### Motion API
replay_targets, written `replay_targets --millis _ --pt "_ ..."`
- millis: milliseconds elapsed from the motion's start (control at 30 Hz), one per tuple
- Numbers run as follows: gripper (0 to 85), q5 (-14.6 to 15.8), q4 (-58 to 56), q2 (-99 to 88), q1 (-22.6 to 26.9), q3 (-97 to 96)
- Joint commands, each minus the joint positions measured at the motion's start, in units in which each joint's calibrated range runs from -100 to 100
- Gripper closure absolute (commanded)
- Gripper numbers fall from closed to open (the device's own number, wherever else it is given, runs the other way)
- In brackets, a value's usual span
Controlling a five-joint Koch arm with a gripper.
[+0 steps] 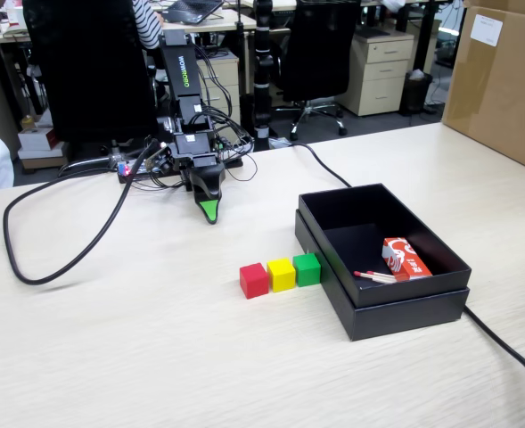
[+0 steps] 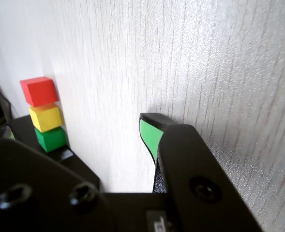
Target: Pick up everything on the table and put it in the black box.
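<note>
**Three cubes waiting beside the box, arm parked low at the rear**

Office chairs and desks are filling the background behind a pale wood-grain worktop (image 1: 110,348), which is carrying everything that matters.

Starting at the fingers (image 1: 209,211): they are pointing down at the worktop with the green-faced tip just above or on the surface, and nothing is sitting between them. Only one green tip is showing in the fixed view, but in the wrist view (image 2: 154,140) both fingers are visible, the second one's green tip just showing at the left edge, so I can tell they are standing apart. This looks like a rest pose, judging by the folded arm and the cables trailing off behind it.

Moving outward, the red cube (image 1: 254,280), yellow cube (image 1: 282,274) and green cube (image 1: 307,268) are sitting in a tight row, sides touching, well apart from the fingers. The row is running up to the black box (image 1: 405,308), with the green one just beside its near wall, probably so each carry is short.

Inside the box, an orange-red matchbox (image 1: 405,259) and a few matchsticks (image 1: 375,276) are lying on the floor toward the right, leaving room on the left for the cubes. None of the three is in yet, so the task is looking unstarted; the red one, at the open end of the row, seems the easiest first grab.

A brown carton (image 1: 503,80) is standing at the far right edge.
</note>
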Motion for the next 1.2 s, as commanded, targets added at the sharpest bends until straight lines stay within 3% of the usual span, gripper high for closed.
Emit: replay_targets --millis 0,500,967,1167 --pt "35.8 0.1 -0.85 0.0 -0.29 -2.03" --pt "36.2 0.0 -3.1 0.0 -0.59 -0.4" --pt "38.0 0.2 -32.91 9.64 0.0 35.68" --pt "37.6 3.08 -48.63 24.78 1.86 56.81"
